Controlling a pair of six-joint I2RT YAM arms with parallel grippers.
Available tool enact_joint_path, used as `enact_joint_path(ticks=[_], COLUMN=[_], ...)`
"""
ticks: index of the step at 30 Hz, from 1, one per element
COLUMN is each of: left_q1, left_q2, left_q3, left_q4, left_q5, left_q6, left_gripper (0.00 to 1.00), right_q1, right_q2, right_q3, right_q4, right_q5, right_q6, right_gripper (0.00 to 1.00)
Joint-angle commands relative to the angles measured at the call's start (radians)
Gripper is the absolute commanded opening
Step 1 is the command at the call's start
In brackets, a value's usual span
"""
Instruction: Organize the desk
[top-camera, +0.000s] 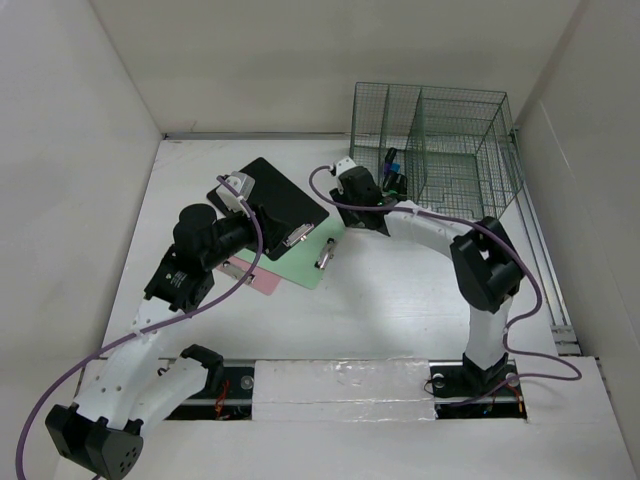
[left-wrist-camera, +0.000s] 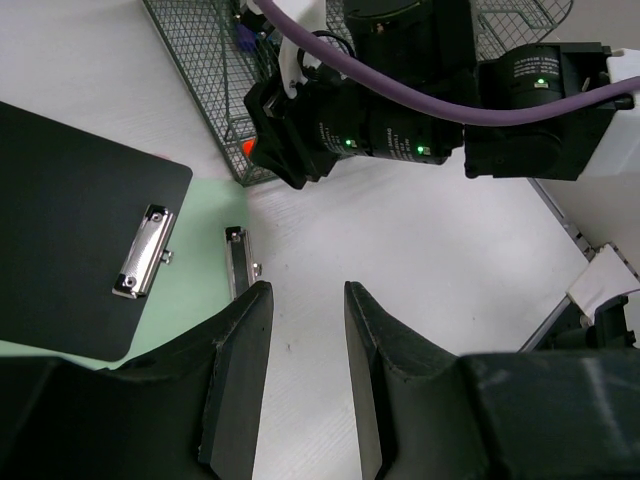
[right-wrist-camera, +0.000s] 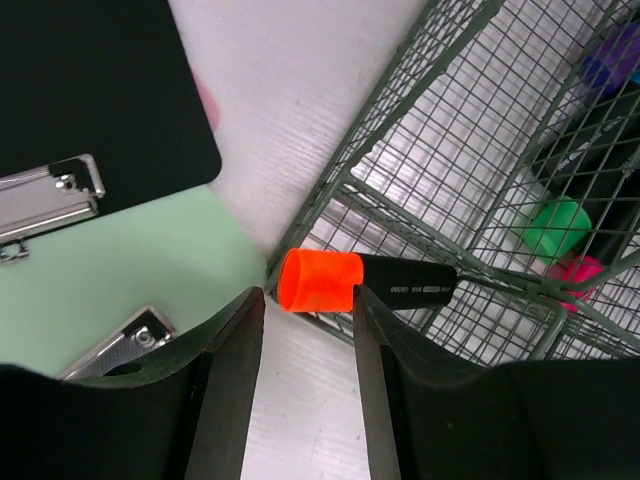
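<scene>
Left gripper (left-wrist-camera: 305, 290) hovers over a black clipboard, its jaws a narrow gap apart with nothing between them. Just to its left, a small metal clip (left-wrist-camera: 238, 262) lies at the edge of a pale green sheet (left-wrist-camera: 205, 230). The black clipboard (left-wrist-camera: 70, 230) partly covers that sheet.

Farther on, the right gripper (right-wrist-camera: 307, 300) stands at the near left corner of the green wire rack (top-camera: 440, 140). Its jaws are moderately apart and grip nothing. An orange-capped marker (right-wrist-camera: 320, 280) lies just past the fingertips, its black barrel inside the mesh and its cap at the corner. Deeper in the rack lie a green-capped marker (right-wrist-camera: 560, 228), a pink-capped marker (right-wrist-camera: 578, 272) and a purple-capped marker (right-wrist-camera: 615, 55).

The rack occupies the desk's far right corner, close to the back and right walls. White desk surface shows between the two arms.
</scene>
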Motion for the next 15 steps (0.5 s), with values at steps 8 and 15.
enact_joint_path(ticks=[8,15], left_q1=[-0.003,-0.003], left_q2=[-0.005,-0.005], left_q3=[0.033,0.033], left_q4=[0.041,0.039], left_q5=[0.0,0.0], left_q6=[0.005,0.007], left_gripper=[0.31,0.31], right_q1=[0.003,0.012], right_q2=[0.053,0.069], right_q3=[0.111,0.118], right_q4=[-0.016,-0.028], right_q5=[0.104,0.079], right_q6=[-0.036,-0.036], right_gripper=[0.42,0.43])
